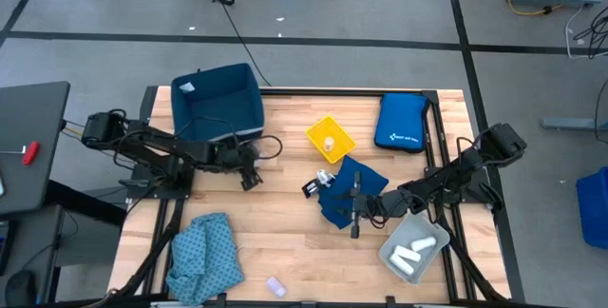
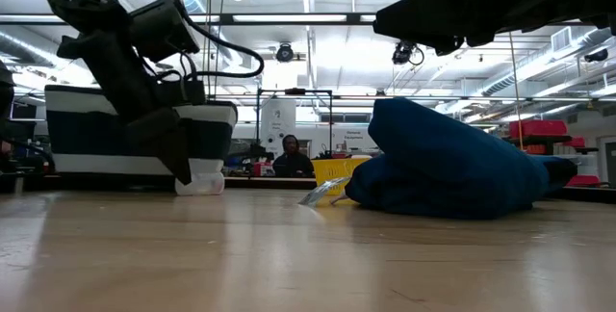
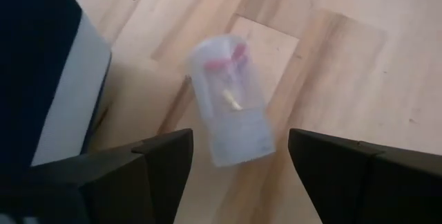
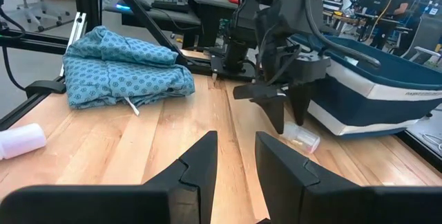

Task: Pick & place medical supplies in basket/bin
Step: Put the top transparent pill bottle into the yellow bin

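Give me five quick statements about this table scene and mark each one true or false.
1. The left gripper is open over a clear vial lying on the table. True.
2. The teal patterned cloth is in the navy bin. False: it lies on the table's near left corner.
3. The grey bin holds white rolls. True.
4. The right gripper grips the navy blue cloth. False: its fingers show empty.
5. The yellow tray is upside down. False: it sits upright.
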`<state>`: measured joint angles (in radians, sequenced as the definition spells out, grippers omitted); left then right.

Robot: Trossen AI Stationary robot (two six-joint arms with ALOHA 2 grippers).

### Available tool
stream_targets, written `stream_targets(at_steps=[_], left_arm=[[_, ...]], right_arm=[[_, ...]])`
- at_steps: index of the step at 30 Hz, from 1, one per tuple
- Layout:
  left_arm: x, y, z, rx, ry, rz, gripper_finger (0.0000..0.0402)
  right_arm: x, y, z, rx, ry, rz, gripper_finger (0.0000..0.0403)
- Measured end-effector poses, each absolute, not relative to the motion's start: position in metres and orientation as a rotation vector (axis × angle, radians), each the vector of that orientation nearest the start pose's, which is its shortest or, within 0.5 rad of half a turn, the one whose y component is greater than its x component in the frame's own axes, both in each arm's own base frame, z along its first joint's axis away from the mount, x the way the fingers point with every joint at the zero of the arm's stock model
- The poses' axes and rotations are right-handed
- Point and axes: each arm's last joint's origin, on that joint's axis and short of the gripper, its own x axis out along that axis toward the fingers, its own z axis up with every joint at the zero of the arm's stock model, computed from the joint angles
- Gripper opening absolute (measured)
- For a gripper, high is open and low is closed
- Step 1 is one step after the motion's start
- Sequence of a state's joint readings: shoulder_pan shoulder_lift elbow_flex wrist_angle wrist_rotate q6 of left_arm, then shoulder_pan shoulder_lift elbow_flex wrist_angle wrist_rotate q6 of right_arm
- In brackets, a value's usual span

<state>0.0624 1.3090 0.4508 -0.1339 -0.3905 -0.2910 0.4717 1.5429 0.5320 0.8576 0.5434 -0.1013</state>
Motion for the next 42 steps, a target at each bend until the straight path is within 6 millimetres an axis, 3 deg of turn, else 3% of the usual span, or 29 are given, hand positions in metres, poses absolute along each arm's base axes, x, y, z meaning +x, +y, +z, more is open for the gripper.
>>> stream_targets(at_steps=[11, 25, 29, 34, 42], left_arm=[[0.218, 0.006, 0.137, -0.079, 0.832, 0.391, 0.023], [0.246, 0.003, 0.101, -0.058, 0.799, 0.323, 0.0238], [0.247, -0.002, 0.102, -0.022, 0.789, 0.297, 0.0213], [0.247, -0.007, 0.102, -0.007, 0.791, 0.274, 0.0155], [0.25, -0.023, 0.105, 0.014, 0.717, 0.218, 0.0155]], right_arm=[[0.261, 0.116, 0.178, -0.174, 0.135, -0.065, 0.0105], [0.261, 0.116, 0.179, -0.18, 0.126, -0.066, 0.0105], [0.261, 0.116, 0.179, -0.182, 0.127, -0.068, 0.0105], [0.261, 0.116, 0.178, -0.187, 0.131, -0.068, 0.0105], [0.261, 0.116, 0.178, -0.188, 0.132, -0.068, 0.0105]])
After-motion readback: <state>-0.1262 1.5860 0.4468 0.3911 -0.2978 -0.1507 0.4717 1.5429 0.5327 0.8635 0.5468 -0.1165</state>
